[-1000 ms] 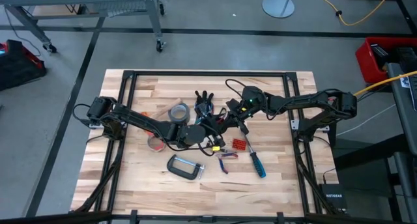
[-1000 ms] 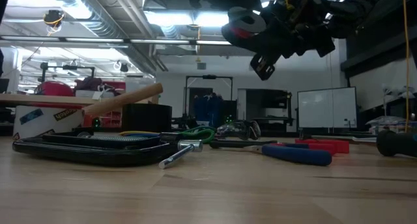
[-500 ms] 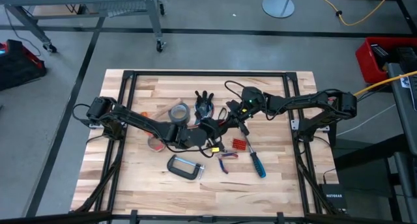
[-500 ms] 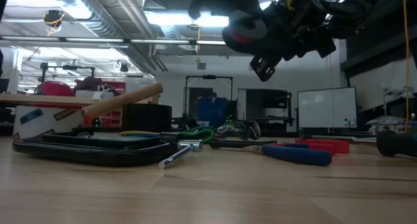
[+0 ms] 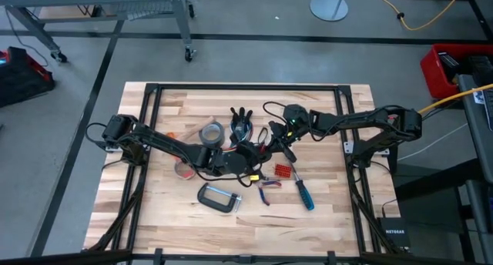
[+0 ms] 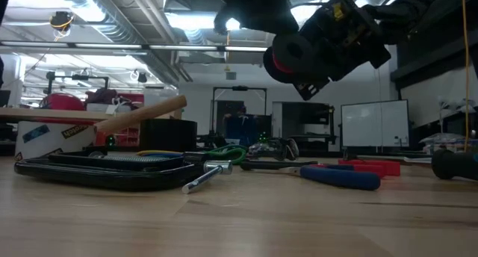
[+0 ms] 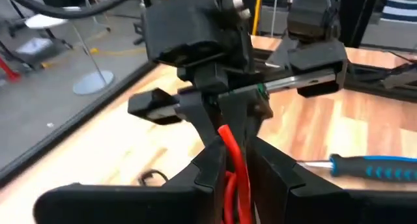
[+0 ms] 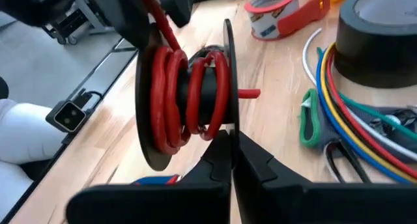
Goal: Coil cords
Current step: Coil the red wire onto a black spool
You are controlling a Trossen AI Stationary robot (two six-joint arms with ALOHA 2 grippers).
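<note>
A black spool wound with a red cord hangs above the table's middle, and it also shows in the low view. My right gripper is shut on the spool; in the high view it is at the table's middle. My left gripper is just left of it, shut on the red cord's free length. More cords, blue, yellow, red, white and green, lie on the table by a dark tape roll. My left gripper pinches the red cord's free length between its two fingers. The cord runs down from the fingers to the spool at my right gripper, clear of the table. My right gripper pinches the thin rim of one spool flange between its two fingers. The spool is lifted clear of the table, with its axis lying across the fingers. The red cord leaves it toward my left gripper.
On the table lie a grey tape roll, an orange-red tape roll, a C-clamp, a blue-handled screwdriver, a red block and pliers. A loose cord bundle lies behind the grippers.
My right gripper has turned and come a little lower with the spool, which now shows more of its round flange and red windings in the low view. My left gripper has just closed on the cord and come a little lower.
</note>
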